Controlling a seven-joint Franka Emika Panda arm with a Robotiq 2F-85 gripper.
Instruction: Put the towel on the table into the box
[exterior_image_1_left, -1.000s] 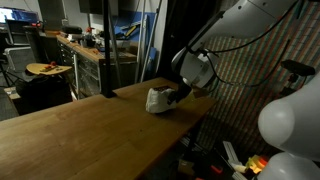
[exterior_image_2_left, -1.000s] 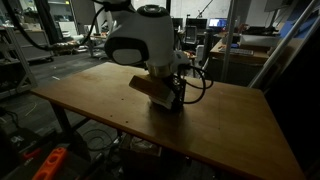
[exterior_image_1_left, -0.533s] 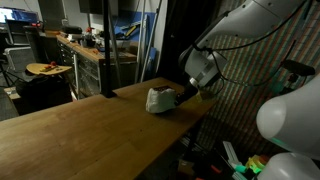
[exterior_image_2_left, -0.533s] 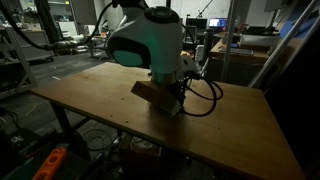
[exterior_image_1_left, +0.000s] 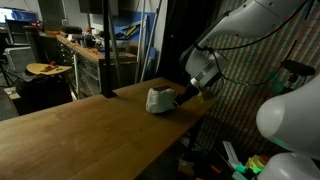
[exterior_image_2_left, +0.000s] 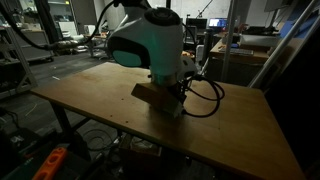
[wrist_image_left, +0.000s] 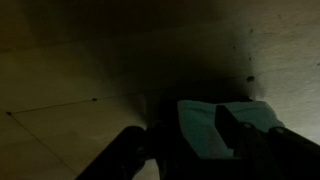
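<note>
Prob. towel-handling step: grey-white woven cloth towel (exterior_image_1_left: 157, 99) bunched on bare table top, far right of table; can't tell if pincer (exterior_image_1_left: 184, 95) grips or has let go; next: get towel into box, release.

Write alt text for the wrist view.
A dim, close view down past the gripper, whose two dark fingers stand apart on either side of a pale, bunched towel lying in deep shadow. A wooden table with faint grain lines fills the rest of the frame.
</note>
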